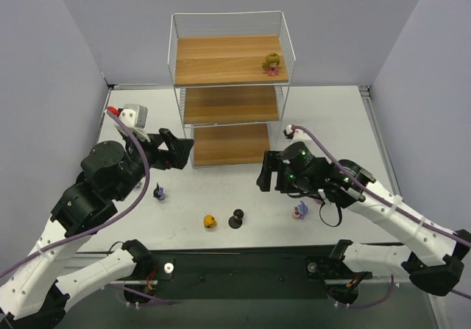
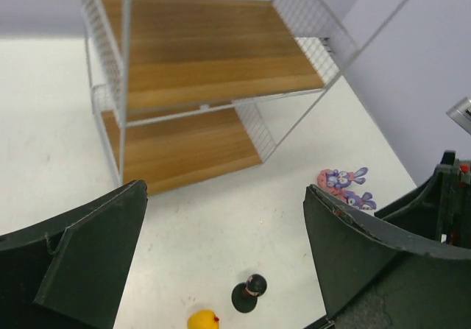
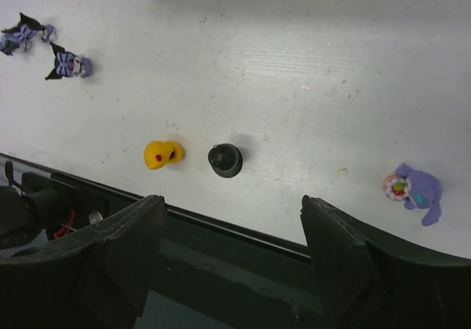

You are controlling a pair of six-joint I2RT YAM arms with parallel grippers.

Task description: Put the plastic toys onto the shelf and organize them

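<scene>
Both tools hang wide open and hold nothing, the left gripper (image 1: 182, 151) just off the front left corner of the shelf (image 1: 232, 86) and the right gripper (image 1: 266, 173) well above the table (image 1: 221, 189) by its front right corner. One olive-pink doll (image 1: 271, 65) stands at the right end of the top board. The other toys in view are on the table in front: a yellow doll (image 1: 210, 221) just beside a black doll (image 1: 237, 218) near the front edge, a purple bunny (image 1: 300, 210) under the right arm, and a dark blue toy (image 1: 159, 192) by the left arm.
</scene>
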